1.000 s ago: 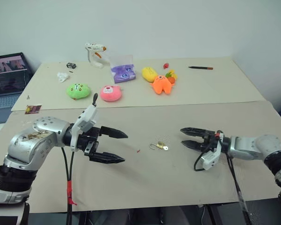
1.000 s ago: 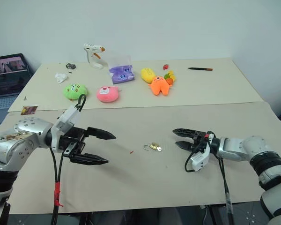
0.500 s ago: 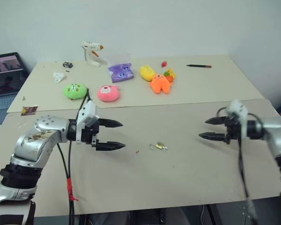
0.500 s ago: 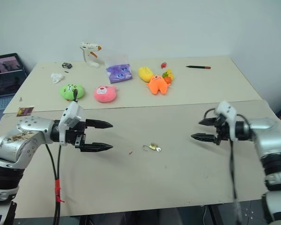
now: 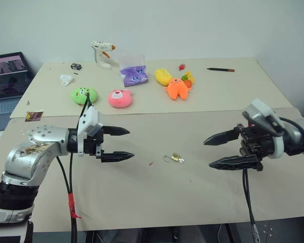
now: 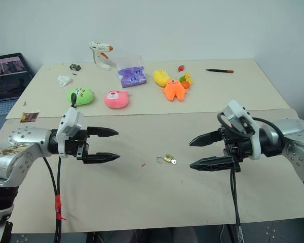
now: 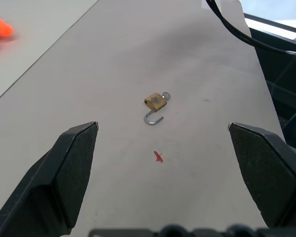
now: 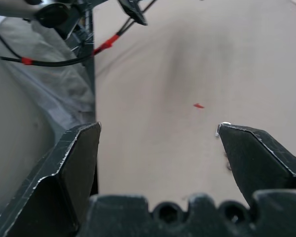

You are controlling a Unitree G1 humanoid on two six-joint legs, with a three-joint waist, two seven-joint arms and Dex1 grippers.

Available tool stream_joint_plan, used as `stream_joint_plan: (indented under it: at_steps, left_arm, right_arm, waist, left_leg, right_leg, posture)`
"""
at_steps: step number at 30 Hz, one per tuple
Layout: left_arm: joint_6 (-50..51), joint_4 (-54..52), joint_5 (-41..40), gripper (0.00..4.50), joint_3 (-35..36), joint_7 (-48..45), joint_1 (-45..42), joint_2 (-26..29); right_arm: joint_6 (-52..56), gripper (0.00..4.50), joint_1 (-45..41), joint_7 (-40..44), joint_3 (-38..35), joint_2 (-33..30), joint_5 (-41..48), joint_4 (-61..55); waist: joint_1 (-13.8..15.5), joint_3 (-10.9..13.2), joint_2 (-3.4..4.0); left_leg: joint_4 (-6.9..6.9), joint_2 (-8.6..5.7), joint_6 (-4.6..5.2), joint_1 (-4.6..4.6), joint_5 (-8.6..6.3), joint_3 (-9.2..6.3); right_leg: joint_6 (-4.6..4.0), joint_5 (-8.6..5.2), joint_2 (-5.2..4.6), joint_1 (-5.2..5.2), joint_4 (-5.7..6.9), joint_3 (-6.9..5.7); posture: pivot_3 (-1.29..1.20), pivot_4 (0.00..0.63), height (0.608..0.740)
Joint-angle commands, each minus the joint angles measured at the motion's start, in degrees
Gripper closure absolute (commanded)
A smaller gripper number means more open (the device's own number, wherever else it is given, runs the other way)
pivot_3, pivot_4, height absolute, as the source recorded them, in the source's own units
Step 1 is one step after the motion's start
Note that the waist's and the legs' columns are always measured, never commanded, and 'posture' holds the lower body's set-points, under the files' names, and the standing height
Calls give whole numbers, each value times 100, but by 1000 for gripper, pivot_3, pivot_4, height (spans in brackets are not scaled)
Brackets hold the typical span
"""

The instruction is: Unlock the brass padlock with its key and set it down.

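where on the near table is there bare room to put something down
Bare patches: the near table along its front edge below the brass padlock, and the strip behind it up to the seam. Crowded: the far table around the plush toys, and the middle between the left claw and right claw.

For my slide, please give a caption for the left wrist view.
Open left gripper faces the brass padlock, shackle open, on the table.

Looks like a robotics test lab: bare white wall [image 5: 192,25], two plain beige tabletops [image 5: 218,101] pushed together, open laptop [image 5: 7,81] off the far left corner, and assorted test props at the far edge, plush toys [image 5: 120,98], glue gun [image 5: 102,53], pen [image 5: 220,69].
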Motion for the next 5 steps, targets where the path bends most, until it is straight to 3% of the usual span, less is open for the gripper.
stream_joint_plan:
  at_steps: [1,5]
  left_arm:
    - [1,-109,-57,0,281,184,-102,52]
    - [192,-98,-215,0,320,405,-163,-64]
  right_arm:
    - [-663,18,-90,-246,-182,168,-562,226]
    - [-1108,18,-158,-543,-247,450,-965,465]
  waist:
    - [-10,0,0]
    - [-15,0,0]
  left_leg:
    - [0,0,0,0,0,2]
    - [0,0,-1,0,0,3]
  right_leg:
    - [0,0,0,-3,2,0]
    - [-1,1,1,-6,3,-1]
  posture:
    - [0,150,740]
    - [0,150,740]
